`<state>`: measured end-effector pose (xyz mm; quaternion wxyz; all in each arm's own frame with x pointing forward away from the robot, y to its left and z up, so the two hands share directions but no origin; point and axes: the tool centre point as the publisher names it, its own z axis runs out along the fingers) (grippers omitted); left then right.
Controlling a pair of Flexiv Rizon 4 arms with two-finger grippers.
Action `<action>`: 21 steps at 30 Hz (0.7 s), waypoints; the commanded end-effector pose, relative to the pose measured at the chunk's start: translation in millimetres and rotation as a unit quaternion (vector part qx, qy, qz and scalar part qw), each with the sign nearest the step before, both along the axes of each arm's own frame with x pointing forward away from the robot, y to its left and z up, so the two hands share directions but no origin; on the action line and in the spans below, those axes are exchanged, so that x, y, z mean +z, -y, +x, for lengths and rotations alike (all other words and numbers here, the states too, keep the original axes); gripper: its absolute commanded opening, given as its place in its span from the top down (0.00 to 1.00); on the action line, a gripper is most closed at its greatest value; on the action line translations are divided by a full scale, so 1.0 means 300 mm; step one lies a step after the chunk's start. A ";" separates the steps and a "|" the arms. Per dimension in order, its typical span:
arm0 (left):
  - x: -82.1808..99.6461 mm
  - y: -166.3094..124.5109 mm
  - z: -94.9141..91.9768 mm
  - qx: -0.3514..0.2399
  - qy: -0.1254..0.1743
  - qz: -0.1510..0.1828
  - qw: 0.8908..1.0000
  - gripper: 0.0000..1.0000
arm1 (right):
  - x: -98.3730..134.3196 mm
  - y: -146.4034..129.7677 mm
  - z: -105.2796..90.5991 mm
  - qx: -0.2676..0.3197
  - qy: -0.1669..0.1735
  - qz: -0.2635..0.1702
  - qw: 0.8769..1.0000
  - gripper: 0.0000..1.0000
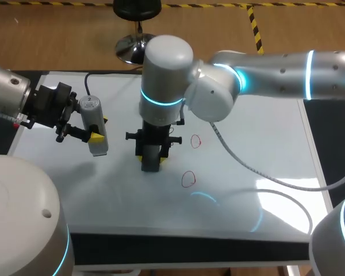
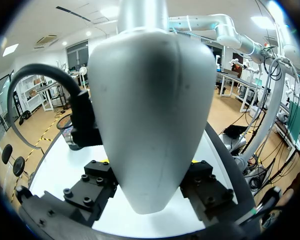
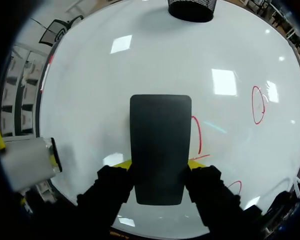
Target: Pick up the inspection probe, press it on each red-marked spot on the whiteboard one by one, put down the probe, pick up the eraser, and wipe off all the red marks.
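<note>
My left gripper (image 1: 99,129) is shut on the inspection probe (image 1: 94,131), a pale grey cylinder held above the left part of the whiteboard (image 1: 264,144). The probe (image 2: 150,125) fills the left wrist view between the black fingers (image 2: 97,182). From the right, my other arm reaches past the middle; its gripper (image 1: 151,153) points down, shut on the black eraser (image 1: 150,162). Between that gripper's (image 3: 160,165) yellow tips the eraser (image 3: 160,147) stands low over the board. Contact cannot be told. Red marks (image 1: 196,141) (image 1: 188,179) lie to its right; one red stroke (image 3: 196,135) runs beside it.
A grey cable (image 1: 247,167) from my right arm hangs over the board's right half. In the right wrist view the probe (image 3: 27,162) shows off to the eraser's left side. Bare board stretches to the right and toward the near edge (image 1: 190,236).
</note>
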<state>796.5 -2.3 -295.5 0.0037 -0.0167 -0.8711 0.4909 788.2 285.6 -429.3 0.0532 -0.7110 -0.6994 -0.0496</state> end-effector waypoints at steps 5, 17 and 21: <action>0.005 -0.001 -0.002 0.000 0.001 0.000 1.000 1.00 | -0.056 0.100 0.051 -0.017 0.004 -0.018 1.000 1.00; 0.005 -0.001 -0.002 0.000 0.001 0.000 1.000 1.00 | -0.051 0.212 0.080 -0.043 0.013 -0.051 0.998 1.00; 0.005 -0.001 -0.002 0.000 0.001 0.000 1.000 1.00 | -0.020 0.231 0.081 -0.046 0.019 -0.050 0.997 1.00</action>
